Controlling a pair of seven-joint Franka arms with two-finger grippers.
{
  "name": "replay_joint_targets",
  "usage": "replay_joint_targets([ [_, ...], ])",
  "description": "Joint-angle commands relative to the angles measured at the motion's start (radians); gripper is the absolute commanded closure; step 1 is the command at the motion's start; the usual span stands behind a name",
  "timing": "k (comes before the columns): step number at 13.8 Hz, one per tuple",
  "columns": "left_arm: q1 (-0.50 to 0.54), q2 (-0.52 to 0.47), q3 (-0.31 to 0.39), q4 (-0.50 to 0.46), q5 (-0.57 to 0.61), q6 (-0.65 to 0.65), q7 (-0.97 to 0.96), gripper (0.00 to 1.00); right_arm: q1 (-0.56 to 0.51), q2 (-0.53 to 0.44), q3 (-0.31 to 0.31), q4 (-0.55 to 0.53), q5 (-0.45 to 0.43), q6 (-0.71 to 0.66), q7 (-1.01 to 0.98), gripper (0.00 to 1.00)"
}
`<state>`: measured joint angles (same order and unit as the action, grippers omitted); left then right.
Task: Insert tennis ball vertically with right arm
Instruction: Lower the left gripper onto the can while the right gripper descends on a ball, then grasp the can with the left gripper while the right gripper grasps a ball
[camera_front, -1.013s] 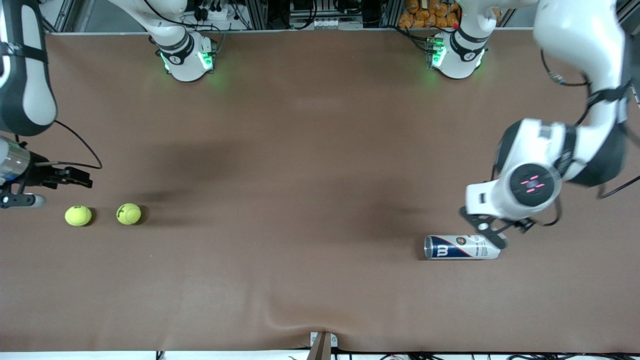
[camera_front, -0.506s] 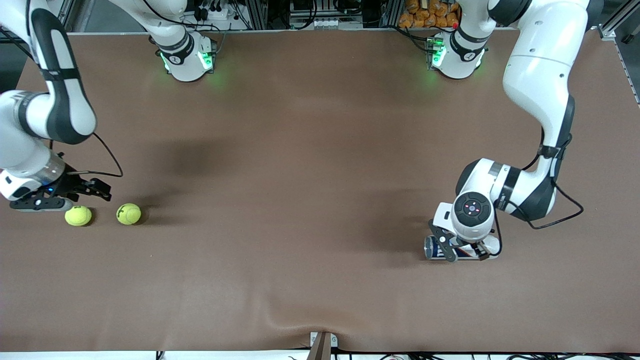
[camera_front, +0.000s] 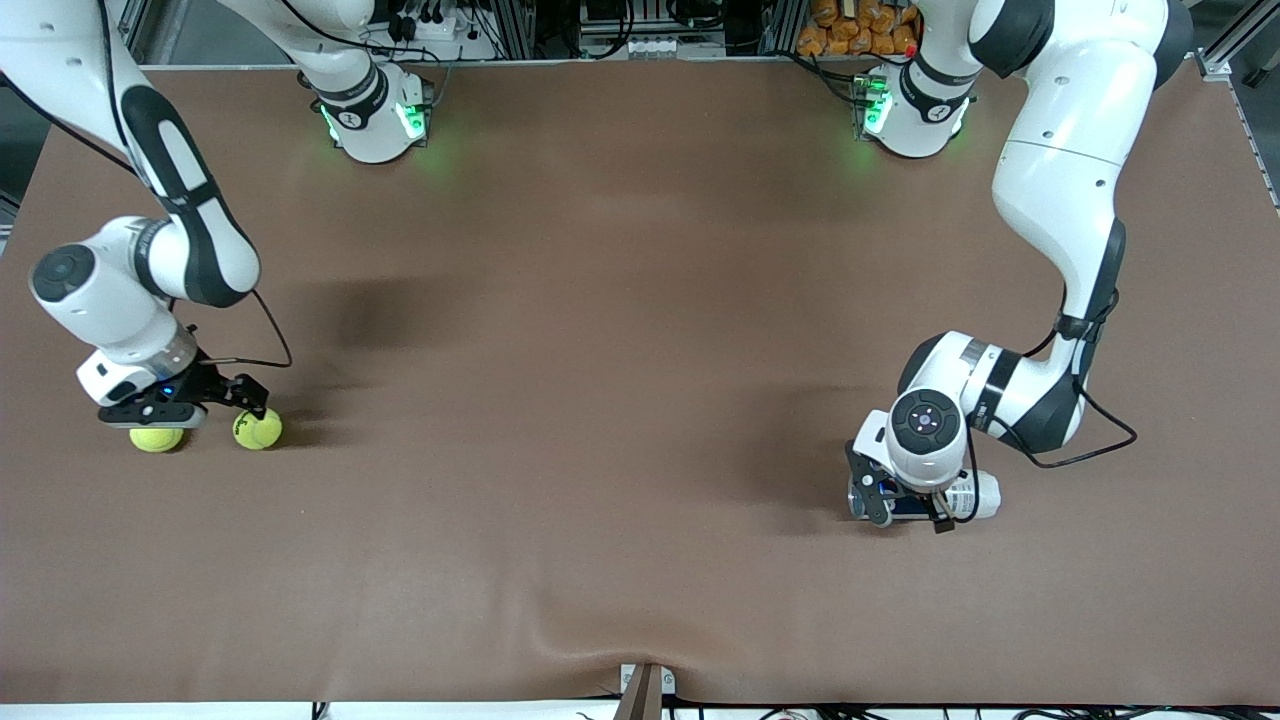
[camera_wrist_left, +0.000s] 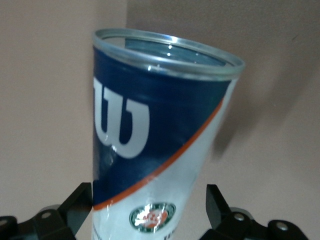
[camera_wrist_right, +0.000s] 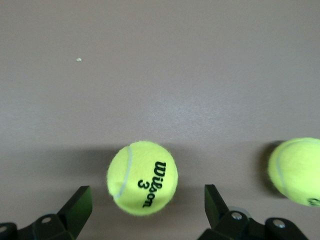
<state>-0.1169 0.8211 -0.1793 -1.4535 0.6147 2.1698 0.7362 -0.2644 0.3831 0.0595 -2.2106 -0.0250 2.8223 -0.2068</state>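
Two grippers are low over the brown desk (camera_front: 620, 330). The right gripper (camera_front: 155, 412), at the lower left of the front view, hangs over the inner ball, the one farther from the desk's edge at the right arm's end. Its jaws are spread wide; in the right wrist view the ball (camera_wrist_right: 142, 177), printed "Wilson 3", sits between the two fingertips (camera_wrist_right: 75, 207) with a gap on each side, touching neither. The second ball (camera_front: 258, 428) lies just beside the first, toward the right arm's end, and shows at the edge of the right wrist view (camera_wrist_right: 296, 171).

The left gripper (camera_front: 905, 508), at the lower right of the front view, is down over the can (camera_front: 975, 494). Its jaws are spread and straddle the can; in the left wrist view the can (camera_wrist_left: 150, 150) fills the space between the fingertips (camera_wrist_left: 217, 202), with a small gap visible on one side. Whether the other finger touches it, I cannot tell.

The can lies on its side, its long axis running along the desk from one arm's end toward the other, with the open metal rim (camera_wrist_left: 167, 52) facing the right arm's end. Its label is dark blue with a white W and an orange stripe.

The desk is covered in plain brown cloth with a slight ripple at the bottom middle of the front view. Both arm bases (camera_front: 375, 115) glow green along the top edge, with racks and cables above them.
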Motion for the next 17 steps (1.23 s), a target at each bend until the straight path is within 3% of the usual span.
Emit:
replay_joint_targets([
  [1,-0.006,0.024,0.003,0.015,0.039,0.018,0.015,0.0,-0.012,0.046,0.013,-0.011,0.008,0.086,-0.002,0.0],
  [4,-0.006,0.043,0.003,0.016,0.062,0.027,0.015,0.0,-0.009,0.114,0.016,-0.009,0.008,0.202,0.001,0.0],
  [8,-0.006,0.056,0.003,0.018,0.063,0.027,0.015,0.0,-0.004,0.123,0.016,-0.008,0.008,0.21,0.004,0.01],
  [10,-0.006,0.056,0.003,0.018,0.063,0.027,0.015,0.0,-0.006,0.125,0.016,-0.008,0.008,0.21,0.004,0.67],
  [11,-0.006,0.056,0.003,0.018,0.065,0.027,0.015,0.0,-0.003,0.123,0.016,-0.008,0.008,0.21,0.004,0.91],
  [12,-0.006,0.055,0.003,0.018,0.065,0.027,0.015,0.14,-0.003,0.12,0.016,-0.009,0.008,0.207,0.004,1.0],
  [13,-0.006,0.055,0.003,0.018,0.065,0.027,0.017,0.22,-0.003,0.111,0.017,-0.009,0.008,0.203,0.004,1.0],
  [17,-0.012,0.049,0.003,0.022,0.062,0.027,0.017,0.25,-0.004,0.063,0.019,-0.012,0.008,0.145,0.001,1.0],
])
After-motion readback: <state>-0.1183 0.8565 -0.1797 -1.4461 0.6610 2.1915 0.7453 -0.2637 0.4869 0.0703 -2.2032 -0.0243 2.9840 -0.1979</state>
